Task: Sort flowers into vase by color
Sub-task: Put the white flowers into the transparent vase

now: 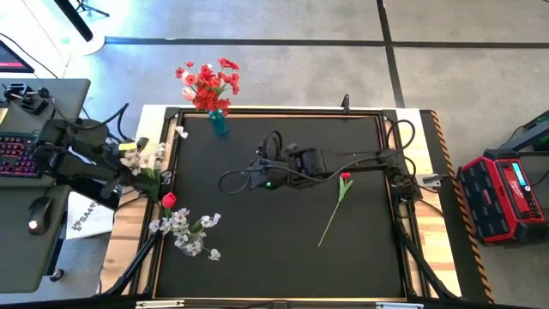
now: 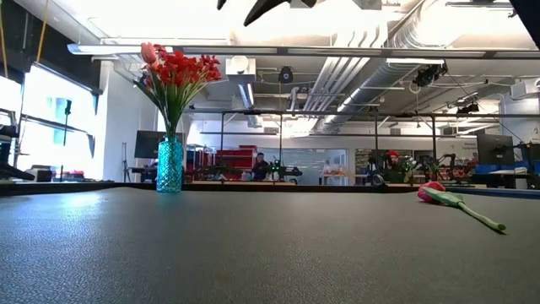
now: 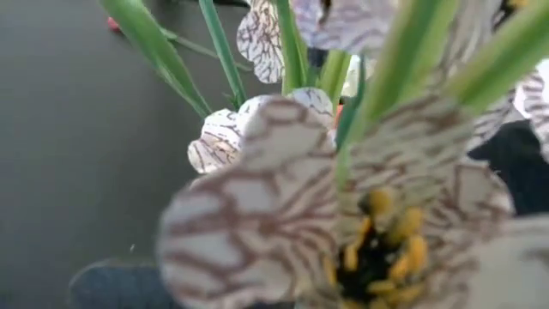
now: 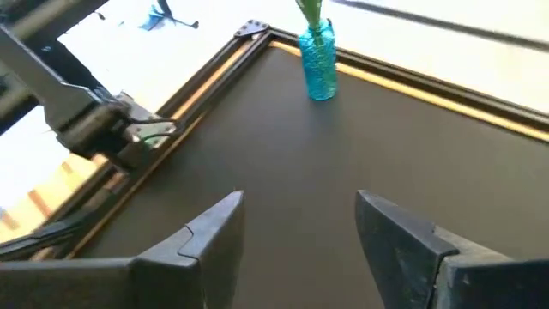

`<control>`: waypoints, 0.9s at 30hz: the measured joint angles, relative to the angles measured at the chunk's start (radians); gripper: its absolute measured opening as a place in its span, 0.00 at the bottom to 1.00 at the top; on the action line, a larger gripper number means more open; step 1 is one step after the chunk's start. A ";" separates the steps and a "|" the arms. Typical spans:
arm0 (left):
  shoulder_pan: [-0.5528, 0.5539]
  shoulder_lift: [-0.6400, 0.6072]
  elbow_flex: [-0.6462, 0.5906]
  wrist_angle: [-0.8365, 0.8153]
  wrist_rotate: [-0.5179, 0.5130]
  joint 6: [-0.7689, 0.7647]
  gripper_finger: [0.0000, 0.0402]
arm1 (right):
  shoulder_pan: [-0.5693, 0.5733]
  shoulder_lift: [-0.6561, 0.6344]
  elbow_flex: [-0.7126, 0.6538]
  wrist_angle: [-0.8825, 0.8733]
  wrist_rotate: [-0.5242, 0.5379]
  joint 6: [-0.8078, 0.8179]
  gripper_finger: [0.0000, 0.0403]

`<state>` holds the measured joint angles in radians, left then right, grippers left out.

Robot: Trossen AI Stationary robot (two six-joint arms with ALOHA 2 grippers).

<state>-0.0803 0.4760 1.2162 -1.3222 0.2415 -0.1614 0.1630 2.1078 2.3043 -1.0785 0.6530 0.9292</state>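
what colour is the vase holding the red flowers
Translucent blue-teal vase, clearest in the low view; the red flowers stand in it.

We see a grey concrete floor (image 1: 283, 21) crossed by dark seams beyond the counter's (image 1: 283, 257) far edge. Off its left edge stands a dark desk (image 1: 26, 215) with a keyboard (image 1: 15, 159) and a mouse (image 1: 34, 225). Off its right edge a red and black case (image 1: 504, 197) sits on the floor. Level across the counter we look into a wide workshop with bright windows (image 2: 59, 127) on one side, white ducts and pipes (image 2: 396, 42) overhead, and people at distant benches (image 2: 261, 166).
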 joint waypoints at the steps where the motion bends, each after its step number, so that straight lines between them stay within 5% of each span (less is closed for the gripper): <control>1: 0.000 -0.008 -0.011 0.016 0.015 0.012 0.00 | 0.000 0.000 -0.009 -0.002 0.003 0.009 0.52; 5: 0.000 -0.024 -0.020 0.075 0.098 0.050 0.00 | 0.000 0.000 -0.054 -0.006 -0.014 0.078 0.52; 11: 0.000 -0.050 -0.019 0.176 0.376 0.018 0.00 | 0.016 0.000 -0.130 0.013 0.036 0.192 0.52; 16: 0.000 -0.050 -0.019 0.172 0.427 0.043 0.00 | 0.045 0.000 -0.157 0.014 0.136 0.199 0.52; 27: 0.000 -0.067 -0.125 0.336 0.493 0.088 0.00 | 0.055 0.000 -0.161 -0.001 0.119 0.199 0.52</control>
<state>-0.0799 0.4087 1.0910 -0.9858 0.7343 -0.0731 0.2180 2.1078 2.1437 -1.0794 0.7719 1.1278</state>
